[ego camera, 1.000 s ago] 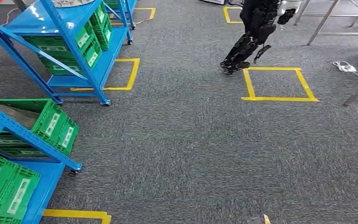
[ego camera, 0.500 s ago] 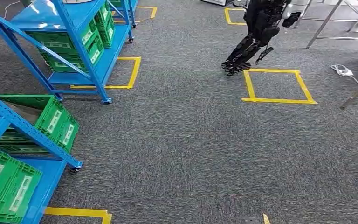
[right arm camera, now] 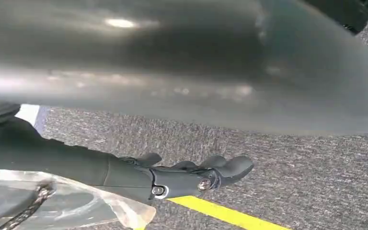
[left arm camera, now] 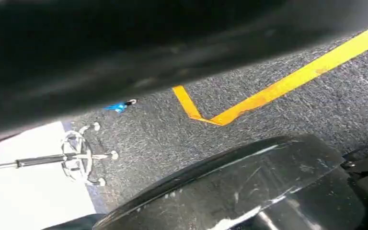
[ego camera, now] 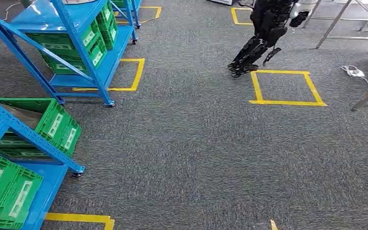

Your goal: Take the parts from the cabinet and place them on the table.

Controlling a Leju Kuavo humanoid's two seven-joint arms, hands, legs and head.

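Compared with a second ago, the head view is almost unchanged. Blue cabinet (ego camera: 84, 48) with green bins (ego camera: 93, 45) sits in the upper left of the head view, table legs (ego camera: 335, 24) upper right; both well ahead, the cabinet toward the left-arm side. Right hand (right arm camera: 182, 177) hangs over carpet holding nothing, fingers extended; I cannot tell the left hand's state.

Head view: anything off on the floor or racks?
One oddity: a white cable lies loose on the carpet near the table legs, right of the yellow tape square. The green crates sit straight on the blue racks.
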